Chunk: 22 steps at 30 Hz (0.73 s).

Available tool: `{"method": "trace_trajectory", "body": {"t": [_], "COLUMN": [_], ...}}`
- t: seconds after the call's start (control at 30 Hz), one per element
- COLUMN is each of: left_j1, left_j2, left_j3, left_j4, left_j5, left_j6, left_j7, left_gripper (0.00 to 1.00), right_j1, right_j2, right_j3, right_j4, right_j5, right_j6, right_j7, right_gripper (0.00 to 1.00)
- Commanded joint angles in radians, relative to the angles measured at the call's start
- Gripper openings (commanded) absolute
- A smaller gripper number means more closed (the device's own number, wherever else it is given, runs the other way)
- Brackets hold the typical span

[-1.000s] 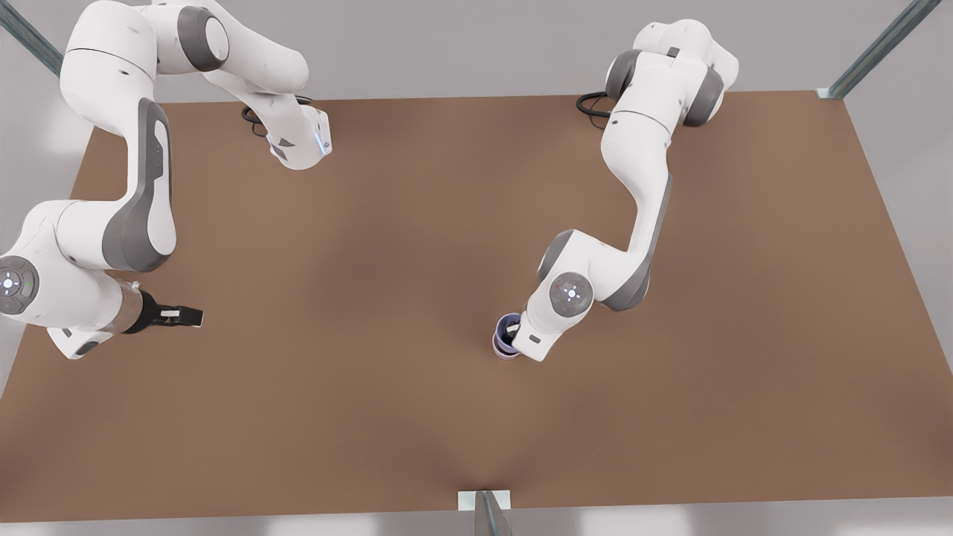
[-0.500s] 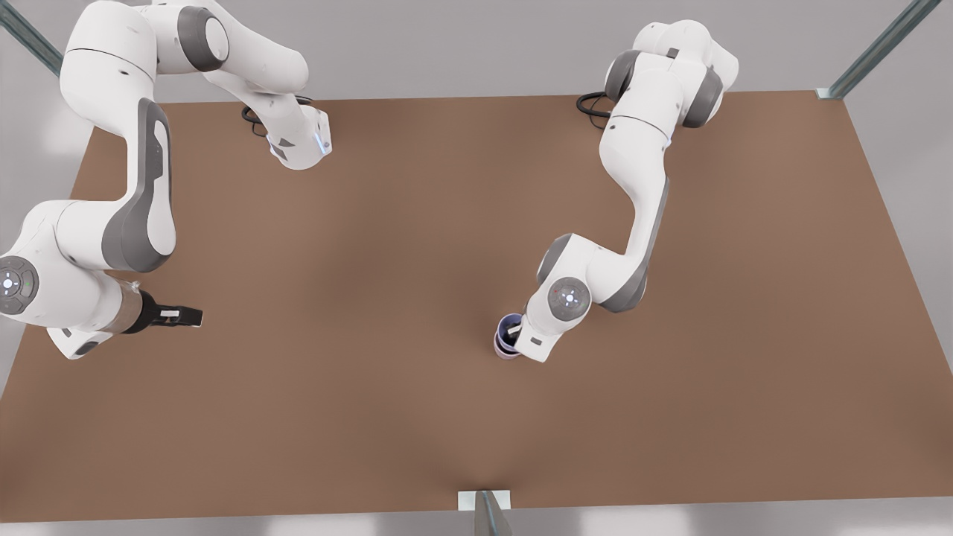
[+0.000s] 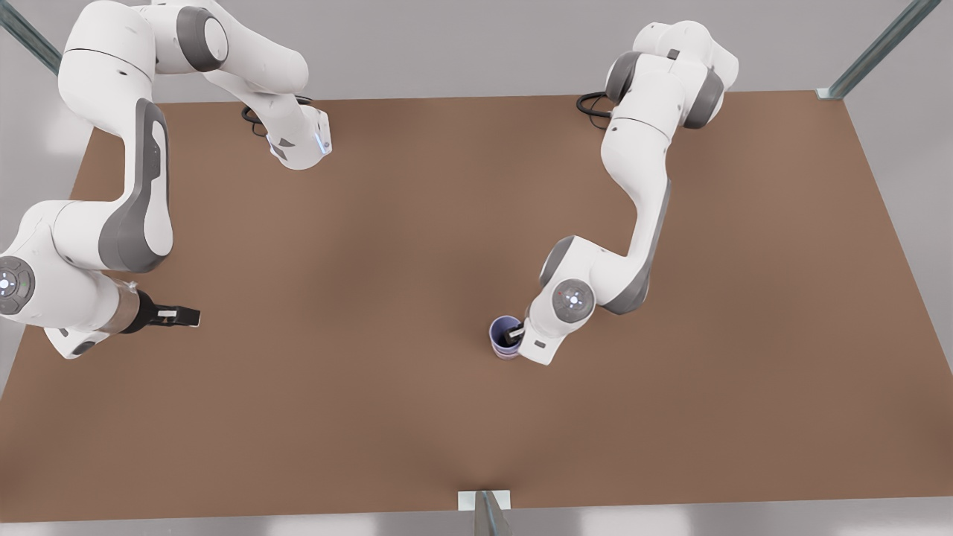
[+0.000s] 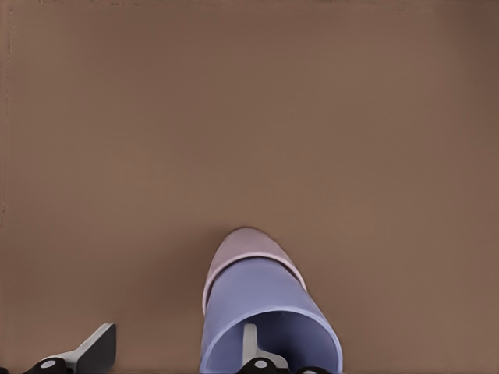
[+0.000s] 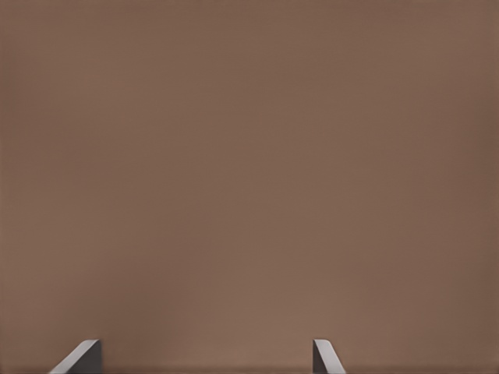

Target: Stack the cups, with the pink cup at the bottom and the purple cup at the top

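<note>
Jaws of left gripper (image 3: 511, 335) spreading wide, one finger (image 4: 249, 345) hanging inside purple cup (image 3: 505, 332), the other outside its wall. Purple cup nesting upright in pink cup (image 4: 243, 251), stack standing on brown table (image 3: 372, 298) near centre, toward 5 o'clock in the front view. Jaws of right gripper (image 3: 179, 316) also standing wide, waiting over bare table at 9 o'clock edge.

stack: bluish lavender tapered cup (image 4: 269, 323) nested in pale mauve-pink tapered cup (image 4: 245, 253), on brown table (image 3: 372, 409)
left gripper (image 3: 512, 336): one finger inside the lavender cup, one outside
right gripper (image 3: 179, 316): far toward the front view's left of the stack
</note>
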Motion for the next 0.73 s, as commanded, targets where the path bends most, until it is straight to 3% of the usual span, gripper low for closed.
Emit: {"method": "trace_trajectory", "body": {"t": [0.0, 0.27, 0.4, 0.47, 0.5, 0.57, 0.7], "left_j1": [0.001, 0.003, 0.210, 0.239, 0.259, 0.305, 0.311], "left_j2": [-0.002, -0.062, -0.298, -0.347, -0.387, -0.491, -0.487], "left_j3": [-0.002, 0.000, 0.031, 0.158, 0.186, 0.137, 0.129], "left_j4": [0.001, 0.002, 0.011, 0.011, -0.006, -0.160, -0.177], "left_j5": [0.002, -0.007, 0.011, 0.036, 0.052, 0.111, 0.114], "left_j6": [-0.001, -0.046, -0.347, -0.446, -0.460, -0.377, -0.353], "left_j7": [-0.024, -0.026, 0.247, 0.567, 0.754, 0.772, 0.769], "left_gripper": [0.84, 0.85, 0.87, 0.88, 1.00, 1.00, 1.00], "right_j1": [0.000, -0.002, -0.002, -0.002, -0.002, -0.002, -0.002], "right_j2": [-0.002, 0.000, 0.002, 0.002, 0.000, 0.002, 0.002], "right_j3": [0.000, 0.000, 0.000, 0.000, 0.000, 0.000, 0.000], "right_j4": [0.000, 0.000, 0.000, 0.000, 0.000, 0.000, 0.002], "right_j5": [0.001, 0.001, 0.001, 0.001, 0.001, 0.001, 0.001], "right_j6": [-0.001, -0.004, -0.001, -0.002, -0.005, -0.005, 0.001], "right_j7": [0.000, 0.001, 0.000, 0.000, 0.000, 0.000, 0.000], "right_gripper": [1.00, 1.00, 1.00, 1.00, 1.00, 1.00, 1.00]}}
